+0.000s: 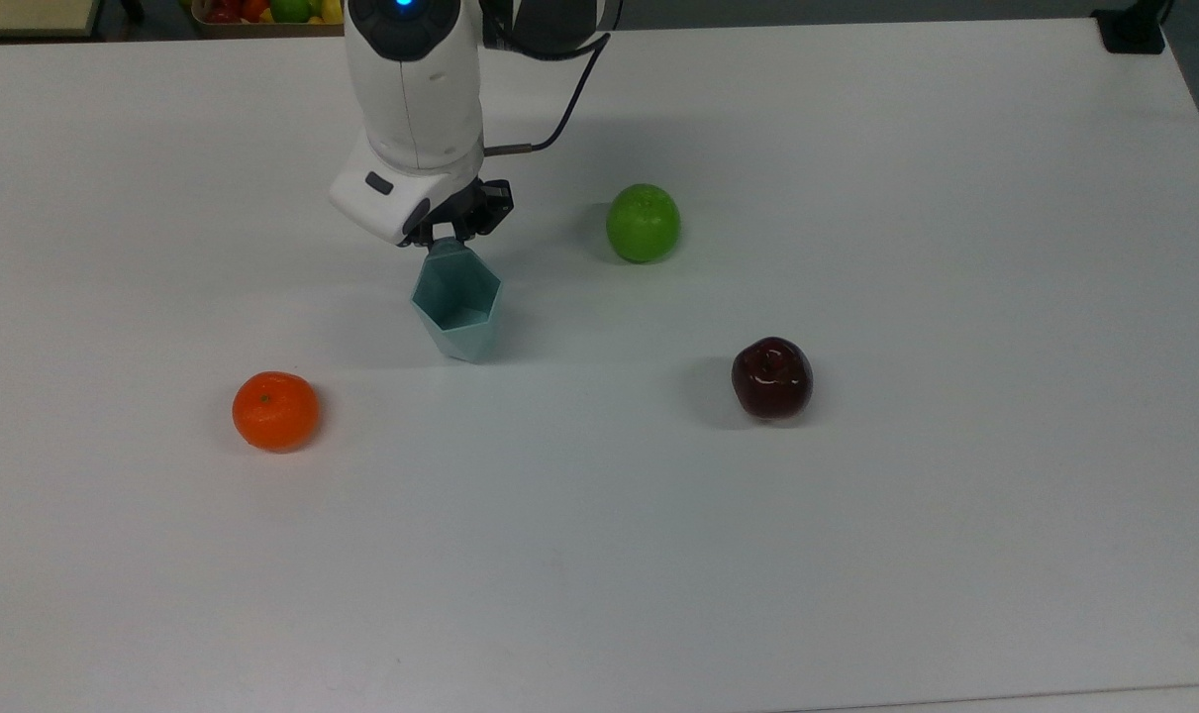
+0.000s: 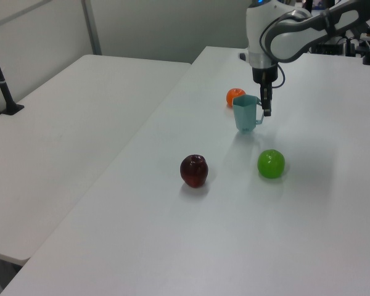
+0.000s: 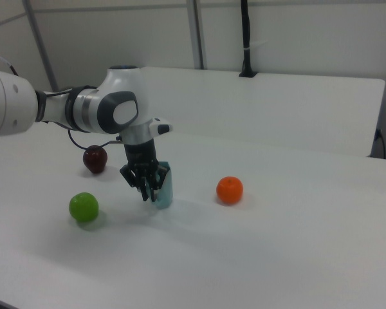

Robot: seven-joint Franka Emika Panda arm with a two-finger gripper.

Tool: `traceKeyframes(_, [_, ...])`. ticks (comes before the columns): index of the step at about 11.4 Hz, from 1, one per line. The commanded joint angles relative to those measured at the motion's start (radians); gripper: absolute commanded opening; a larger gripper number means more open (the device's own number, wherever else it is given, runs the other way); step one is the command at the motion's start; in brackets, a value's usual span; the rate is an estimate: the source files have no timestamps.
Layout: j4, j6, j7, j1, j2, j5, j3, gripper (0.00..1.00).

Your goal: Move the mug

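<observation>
The mug is pale teal with faceted sides and stands upright near the middle of the white table, mouth up. In the left view the mug shows its handle toward the left view's right, and my gripper is shut on that handle from above. In the top view my gripper is at the mug's far rim. The mug is very low; I cannot tell whether its base touches the table. My gripper hides its handle side in the right view.
A green apple lies to the top view's right of the mug. A dark red apple sits nearer the front right, and an orange at the front left. A fruit box and a black clamp are at the far edge.
</observation>
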Motion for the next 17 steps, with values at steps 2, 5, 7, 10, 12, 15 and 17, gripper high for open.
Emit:
traceKeyframes(2, [-0.031, 0.070, 0.011, 0.013, 0.003, 0.038, -0.010, 0.10])
traceKeyframes(5, [-0.033, 0.068, 0.011, 0.013, 0.004, 0.039, -0.010, 0.34])
traceKeyframes(7, [-0.033, 0.068, 0.011, 0.013, 0.004, 0.039, -0.010, 0.41])
traceKeyframes(10, [-0.033, 0.056, 0.025, 0.016, 0.000, 0.038, -0.010, 0.73])
traceKeyframes(12, [-0.027, 0.054, 0.097, 0.016, -0.031, 0.036, -0.012, 1.00])
traceKeyframes(15, [-0.010, 0.053, 0.237, 0.002, -0.107, 0.036, -0.013, 1.00])
traceKeyframes(17, [-0.005, 0.053, 0.281, -0.018, -0.176, 0.036, -0.012, 1.00])
